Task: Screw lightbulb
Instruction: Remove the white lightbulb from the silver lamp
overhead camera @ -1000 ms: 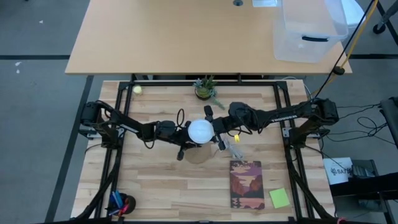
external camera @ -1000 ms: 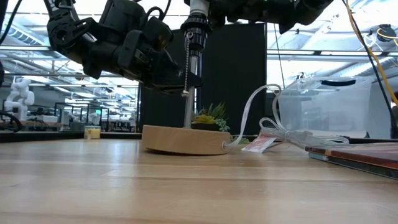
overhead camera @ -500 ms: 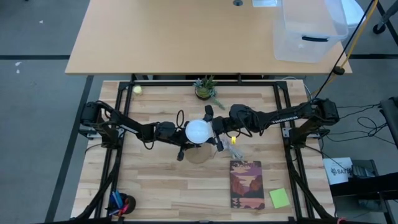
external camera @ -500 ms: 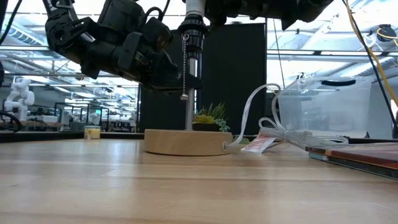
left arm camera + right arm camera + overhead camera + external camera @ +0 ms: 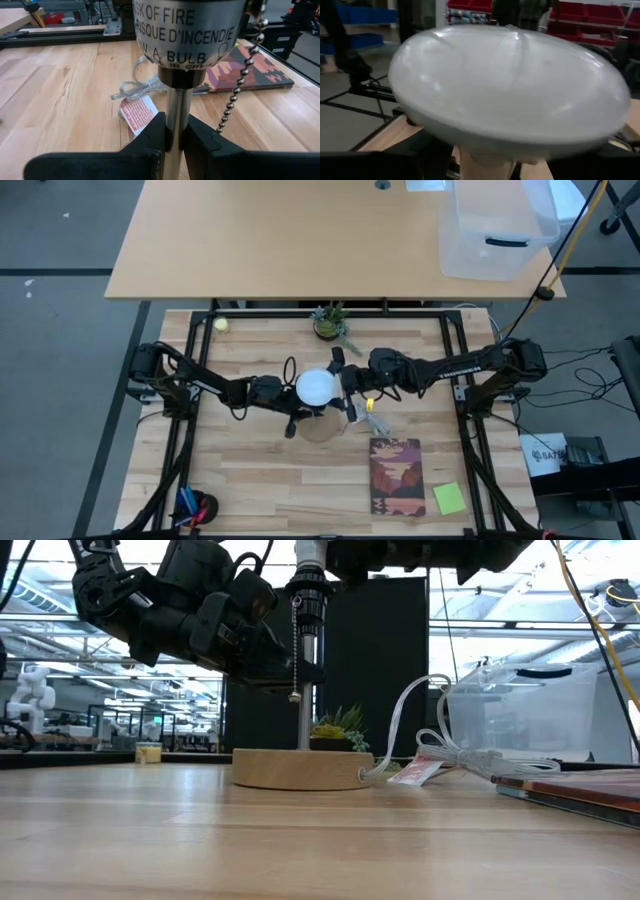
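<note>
Bulb seated over the socket at frame centre; lamp stem clamped, bulb loosely flanked.

The lightbulb [image 5: 317, 387] sits atop the lamp socket [image 5: 307, 587], centre of the high view. The left gripper [image 5: 172, 142] is closed on the lamp stem [image 5: 305, 690], holding the wooden base [image 5: 300, 767] steady on the worktop [image 5: 250, 470]. The right gripper [image 5: 345, 390] is at the bulb with jaws spread wide; contact with the glass cannot be confirmed. Risks, as judged: cross-threading if the bulb is tilted when re-gripped; slip on smooth glass if closed off-centre; base dragged if stem hold is lost; pull chain [image 5: 295, 650] or clear cord [image 5: 420, 725] snagged by a finger. Count: one bulb, one lamp, one chain, one cord, one book [image 5: 397, 477], one plant [image 5: 329, 322], one yellow note [image 5: 449, 498], one clear bin [image 5: 495, 230], two arms.
</note>
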Controlling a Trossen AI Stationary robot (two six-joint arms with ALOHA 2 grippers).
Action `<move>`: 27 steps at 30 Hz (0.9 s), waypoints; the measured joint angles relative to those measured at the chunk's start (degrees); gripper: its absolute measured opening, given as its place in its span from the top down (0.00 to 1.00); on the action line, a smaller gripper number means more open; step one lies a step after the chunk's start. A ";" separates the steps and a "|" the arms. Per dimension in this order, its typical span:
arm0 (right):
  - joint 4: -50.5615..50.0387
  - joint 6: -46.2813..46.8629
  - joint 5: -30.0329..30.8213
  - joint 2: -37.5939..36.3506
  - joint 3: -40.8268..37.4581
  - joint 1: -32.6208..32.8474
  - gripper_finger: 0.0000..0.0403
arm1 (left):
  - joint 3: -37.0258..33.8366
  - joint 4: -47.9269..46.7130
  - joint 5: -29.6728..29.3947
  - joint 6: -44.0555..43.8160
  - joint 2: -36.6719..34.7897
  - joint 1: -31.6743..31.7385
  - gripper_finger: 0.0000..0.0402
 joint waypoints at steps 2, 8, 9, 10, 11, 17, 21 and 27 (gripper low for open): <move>-1.56 0.13 0.57 -0.42 0.00 0.02 0.35 | 0.00 -0.02 0.00 -0.05 0.00 0.00 0.89; -5.15 0.18 3.70 -1.74 0.00 2.16 0.35 | 0.00 0.00 -0.85 -0.17 0.00 0.00 0.89; -5.88 -0.06 6.01 -1.94 0.00 2.68 0.35 | 0.02 0.00 -1.37 -0.31 0.00 -0.02 0.89; -6.63 -0.36 8.68 -2.02 0.00 3.19 0.35 | 0.00 0.00 -1.74 -0.48 0.00 -0.02 0.89; -7.41 -0.77 11.31 -2.13 0.00 3.53 0.35 | 0.00 0.00 -1.90 -0.57 0.00 -0.02 0.89; -8.56 -1.12 16.18 -2.53 -0.02 5.09 0.35 | 0.02 0.24 -4.72 -1.84 0.00 -0.09 0.89; -8.29 0.10 21.48 -2.55 -0.04 6.36 0.35 | 0.02 0.63 -6.33 -2.17 0.02 -0.09 0.89; -6.22 3.01 29.33 -1.51 -0.04 9.04 0.35 | 0.04 0.67 -11.05 -3.14 0.03 -0.05 0.89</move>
